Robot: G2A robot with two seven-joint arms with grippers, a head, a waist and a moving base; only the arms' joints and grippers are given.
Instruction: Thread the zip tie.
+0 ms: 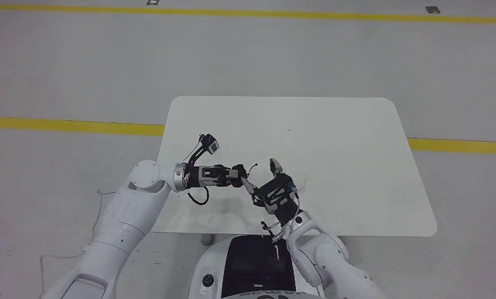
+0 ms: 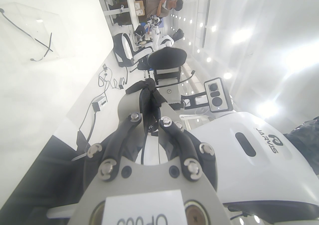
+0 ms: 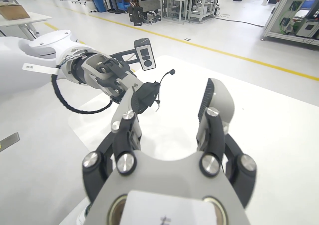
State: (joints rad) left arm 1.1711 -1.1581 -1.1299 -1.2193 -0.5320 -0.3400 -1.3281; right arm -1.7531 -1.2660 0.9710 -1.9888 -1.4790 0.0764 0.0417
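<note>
My left gripper (image 1: 235, 175) hangs over the table's near left part, shut on a black zip tie (image 1: 249, 170). In the right wrist view the zip tie (image 3: 163, 79) sticks out of the left gripper (image 3: 145, 96), its head raised and a short tail hanging down. The left wrist view shows the zip tie (image 2: 174, 83) running out past my own closed fingers (image 2: 149, 91). My right gripper (image 3: 172, 91) stands open just beside it with nothing between its fingers; in the top view the right gripper (image 1: 280, 176) sits close to the tie's free end.
The white table (image 1: 349, 144) stretches away bare to the far and right sides. In the left wrist view a clear sheet (image 2: 15, 44) with a couple of black zip ties (image 2: 42, 45) lies on the table. The table's front edge (image 1: 232, 231) is nearer to me than both grippers.
</note>
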